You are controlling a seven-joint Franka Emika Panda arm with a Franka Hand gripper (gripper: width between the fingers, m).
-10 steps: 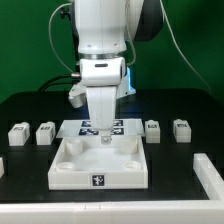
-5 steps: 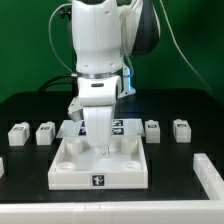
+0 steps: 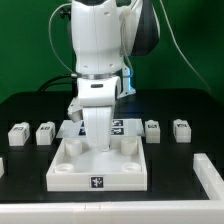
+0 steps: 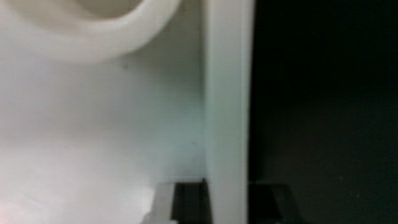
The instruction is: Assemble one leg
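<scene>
Hand low over tray, legs well aside.

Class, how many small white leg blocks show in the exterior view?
4: first leg and second leg at the exterior view's left of the tray; third leg and fourth leg at its right. The arm may hide more.

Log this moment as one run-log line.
gripper: low astride tray's far wall, grip state unclear | legs: four loose, two each side of tray | status: no leg visibly fitted
</scene>
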